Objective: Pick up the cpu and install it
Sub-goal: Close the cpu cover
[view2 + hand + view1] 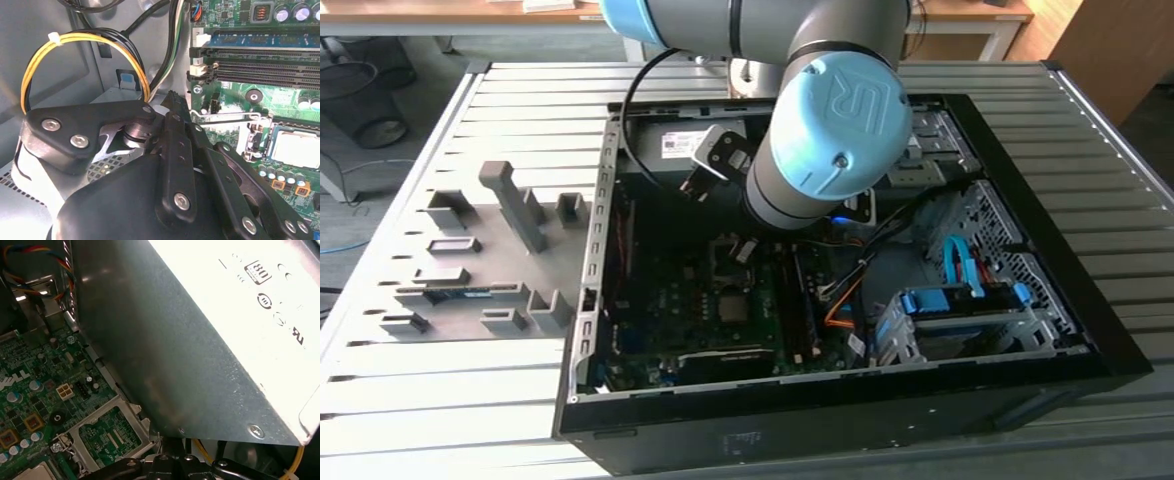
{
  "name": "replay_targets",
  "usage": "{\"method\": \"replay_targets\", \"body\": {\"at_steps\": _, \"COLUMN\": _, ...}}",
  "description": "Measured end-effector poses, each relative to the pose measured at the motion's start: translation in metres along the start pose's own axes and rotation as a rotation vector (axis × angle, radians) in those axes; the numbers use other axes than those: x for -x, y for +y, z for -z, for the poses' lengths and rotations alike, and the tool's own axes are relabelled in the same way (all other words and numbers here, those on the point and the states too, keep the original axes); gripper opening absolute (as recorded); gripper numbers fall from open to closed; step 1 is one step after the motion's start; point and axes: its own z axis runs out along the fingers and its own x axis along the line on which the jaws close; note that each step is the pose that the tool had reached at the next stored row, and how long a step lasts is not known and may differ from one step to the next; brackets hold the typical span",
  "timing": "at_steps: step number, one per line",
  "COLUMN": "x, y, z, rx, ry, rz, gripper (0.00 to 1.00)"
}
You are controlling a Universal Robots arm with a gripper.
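Observation:
The cpu (298,149), a small square chip with a dull silver top, lies flat in its socket on the green motherboard (260,100); one corner of the cpu (31,473) also shows in the first wrist view. Beside it the socket's metal retention frame (107,432) stands swung open, and a thin wire lever (225,120) runs along the socket's edge. My gripper (169,104) is shut with nothing in it, hovering a little off the socket, near the case wall and the power-supply cables. In the exterior view the gripper (744,248) hangs inside the case above the motherboard.
The big grey power-supply box (215,340) sits close beside my wrist. Yellow and black cables (85,40) loop just behind the gripper. Memory slots (260,60) lie past the socket. A blue drive cage (947,310) fills the case's right; grey fixture blocks (480,250) stand outside on the left.

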Motion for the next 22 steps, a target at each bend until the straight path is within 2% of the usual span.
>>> {"method": "replay_targets", "body": {"at_steps": 14, "x": -0.0071, "y": -0.0052, "z": 0.0052, "rx": 0.0014, "ry": 0.0008, "rz": -0.001, "gripper": 0.10}}
{"method": "replay_targets", "body": {"at_steps": 22, "x": -0.0046, "y": -0.0020, "z": 0.0179, "rx": 0.0015, "ry": 0.0009, "rz": -0.001, "gripper": 0.10}}
